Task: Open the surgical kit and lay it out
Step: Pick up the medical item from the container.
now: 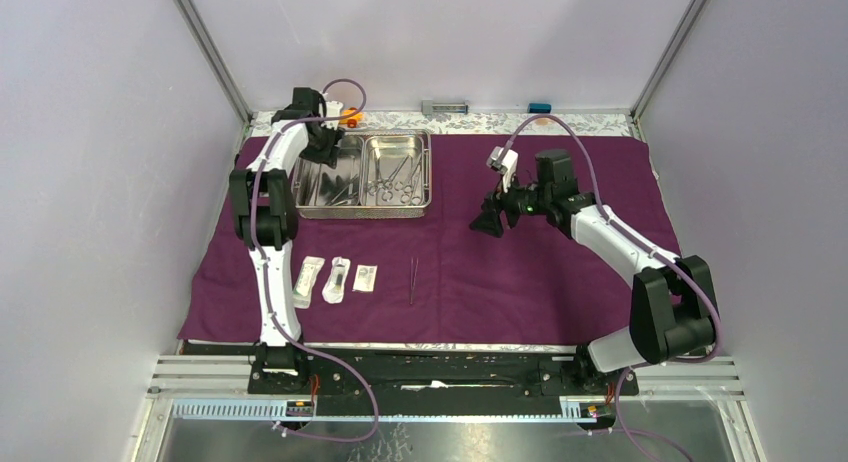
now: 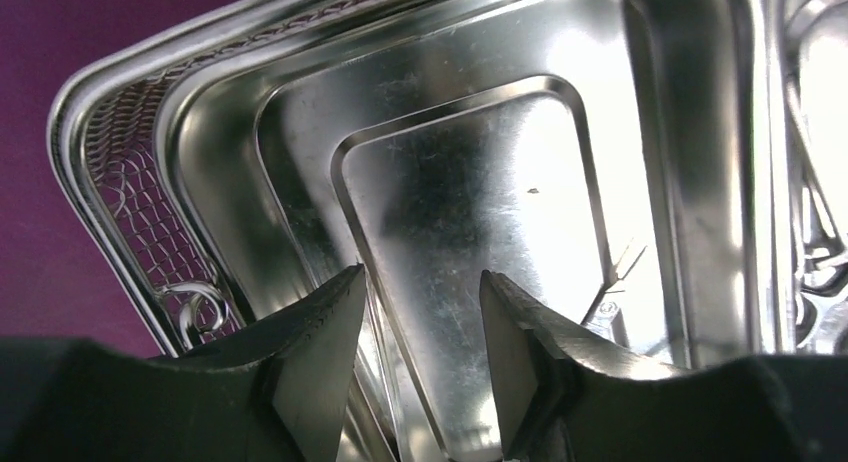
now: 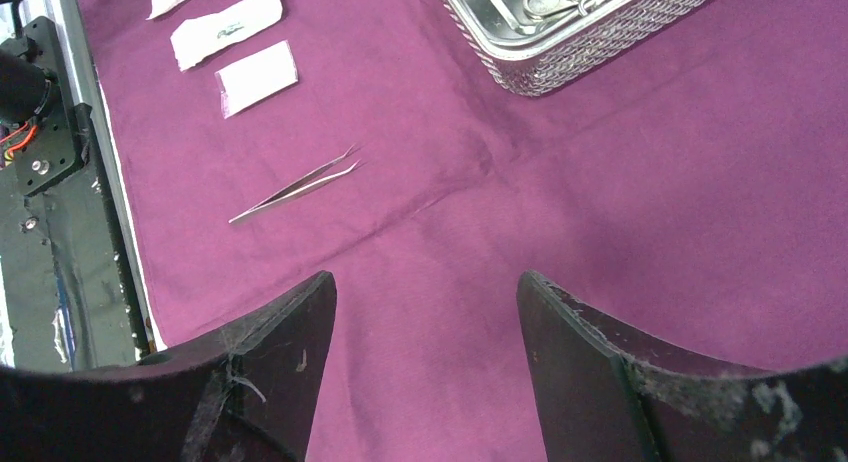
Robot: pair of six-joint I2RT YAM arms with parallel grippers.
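Observation:
The dark purple cloth (image 1: 520,272) lies spread flat. The steel tray (image 1: 364,213) stands at its back left; ring-handled forceps (image 1: 394,185) lie in its right compartment. My left gripper (image 1: 325,148) hangs open and empty over the left compartment (image 2: 470,182), close above thin steel instruments (image 2: 385,382) that lie between its fingers. Tweezers (image 1: 412,280) lie on the cloth in front of the tray, also in the right wrist view (image 3: 295,187). Three sealed packets (image 1: 337,279) lie in a row to their left. My right gripper (image 1: 490,222) is open and empty above bare cloth (image 3: 430,362).
A small orange toy car (image 1: 350,115) sits behind the tray by the back wall. A grey block (image 1: 445,107) and a blue one (image 1: 540,107) lie along the back edge. The black base rail (image 1: 430,372) runs along the near edge.

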